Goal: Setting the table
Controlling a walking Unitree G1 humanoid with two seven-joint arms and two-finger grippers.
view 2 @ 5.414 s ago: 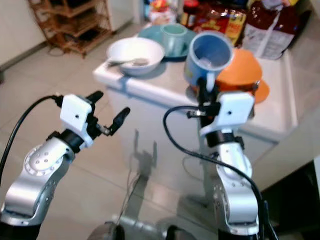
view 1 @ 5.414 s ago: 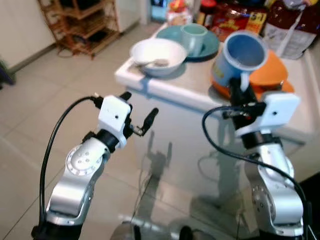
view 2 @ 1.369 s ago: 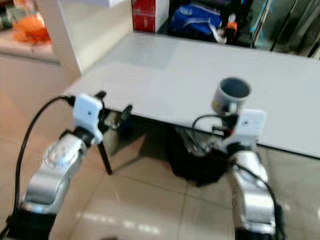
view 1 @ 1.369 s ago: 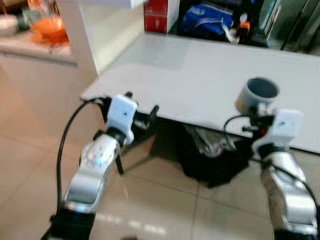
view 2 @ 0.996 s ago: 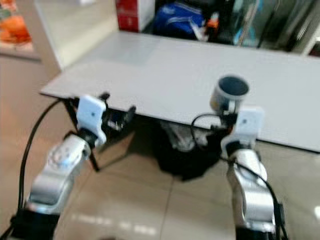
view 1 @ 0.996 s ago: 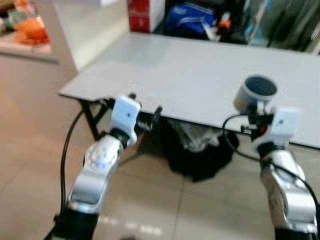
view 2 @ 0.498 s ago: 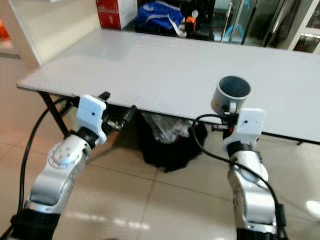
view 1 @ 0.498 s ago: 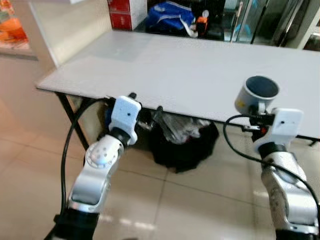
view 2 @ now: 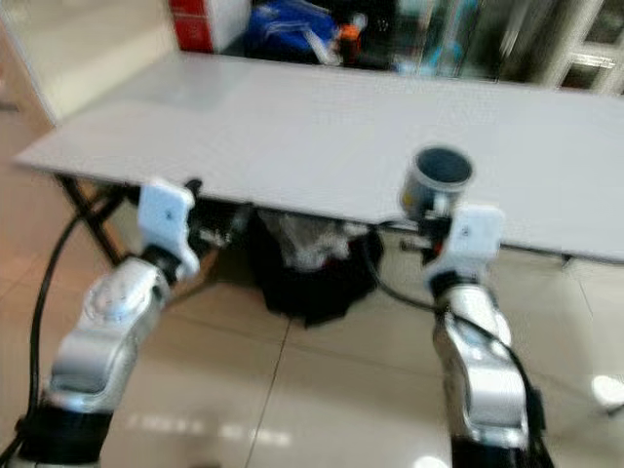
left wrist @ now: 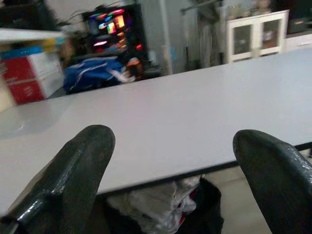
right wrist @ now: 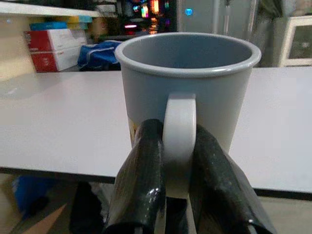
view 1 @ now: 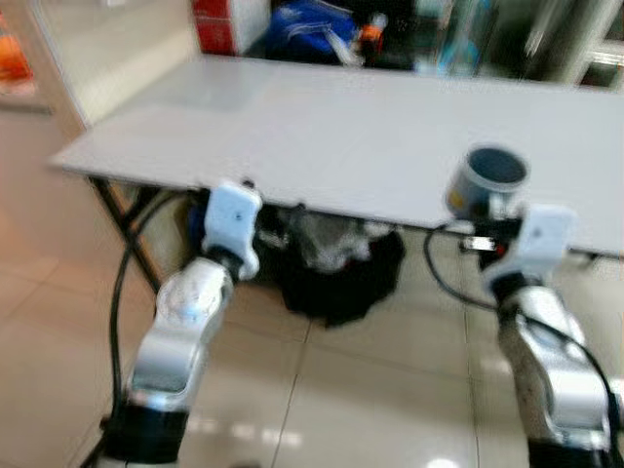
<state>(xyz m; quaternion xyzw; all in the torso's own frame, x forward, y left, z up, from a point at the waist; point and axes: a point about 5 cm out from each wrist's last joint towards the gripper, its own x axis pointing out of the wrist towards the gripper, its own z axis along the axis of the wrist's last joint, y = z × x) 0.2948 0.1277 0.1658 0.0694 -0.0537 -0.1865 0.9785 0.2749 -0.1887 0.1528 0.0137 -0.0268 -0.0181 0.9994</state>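
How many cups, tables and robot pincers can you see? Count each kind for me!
Cups: 1, the blue mug, held by its handle in the right pincer
Tables: 1, the white table
Pincers: 2, with the left pincer open
Total: 4

Black bag (view 1: 336, 278): sits on the floor under the tabletop's near edge, dark and slumped, with pale crumpled plastic (view 2: 297, 237) showing at its top.
Floor (view 1: 370, 390): glossy beige tiles with dark grout lines and bright light glints.
Blue bag (left wrist: 95, 72): lies beyond the tabletop's far edge, just beside the red boxes.
Red boxes (left wrist: 27, 78): red-and-white, stacked at the far corner.
Partition wall (view 1: 112, 44): cream-coloured, off the far corner.
White cabinet (left wrist: 256, 31): glazed doors, well behind the tabletop.
Lit screen (left wrist: 109, 22): coloured glow in a dark background area, too blurred to read.
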